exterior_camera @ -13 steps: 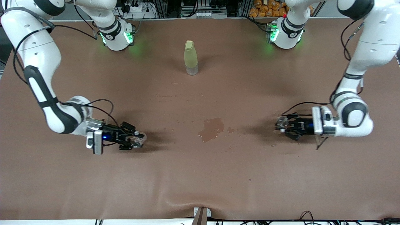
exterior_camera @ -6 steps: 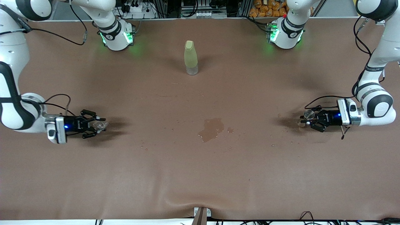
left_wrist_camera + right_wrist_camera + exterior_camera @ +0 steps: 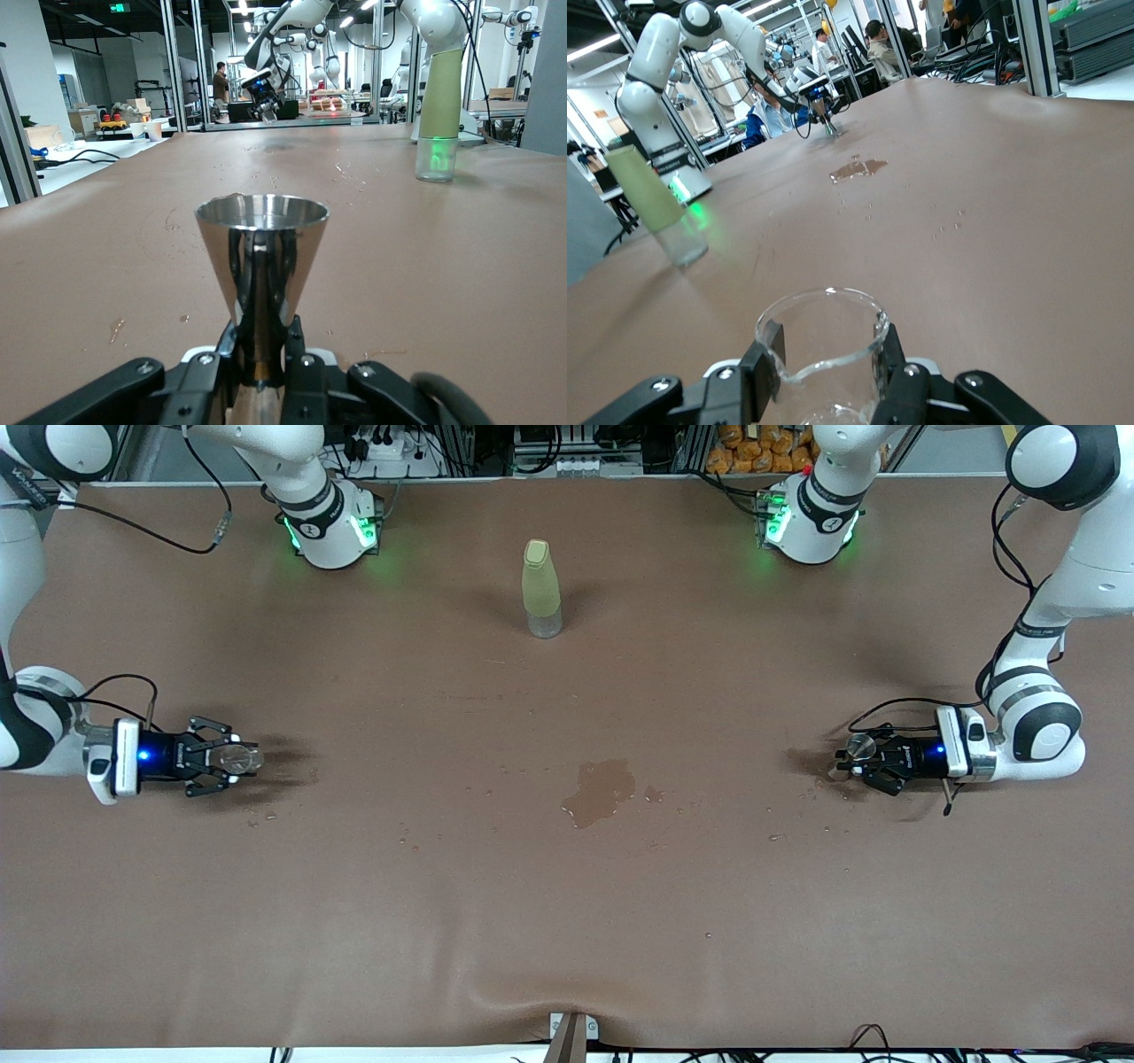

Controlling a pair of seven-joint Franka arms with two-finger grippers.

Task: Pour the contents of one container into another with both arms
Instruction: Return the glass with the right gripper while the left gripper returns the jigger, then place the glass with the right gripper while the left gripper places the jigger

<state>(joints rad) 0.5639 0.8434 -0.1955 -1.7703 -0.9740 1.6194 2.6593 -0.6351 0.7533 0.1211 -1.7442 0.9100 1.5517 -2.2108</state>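
**Holding both vessels apart, with the pour already over**

Spreading under everything is the brown table [image 3: 567, 921], with a wet patch [image 3: 601, 790] near its middle, about midway between the two grippers. A tall yellow-green bottle [image 3: 541, 589] stands upright and untouched, well away from both grippers, toward the robots' bases.

The right gripper [image 3: 232, 758] sits low at the right arm's end of the table, its fingers clamped on the stemless clear cup [image 3: 241, 758]; the right wrist view shows the cup [image 3: 822, 341] upright between the pads. The left gripper [image 3: 852, 756] is low at the left arm's end, closed on the waist of the small metal jigger [image 3: 858, 746], whose conical bowl [image 3: 262, 250] stands upright just above the fingers.

Judging by this, both containers are grasped but the wet patch on the table hints at spilling. The next move calls for setting both vessels down on the table where they are, then opening the grippers to release them.
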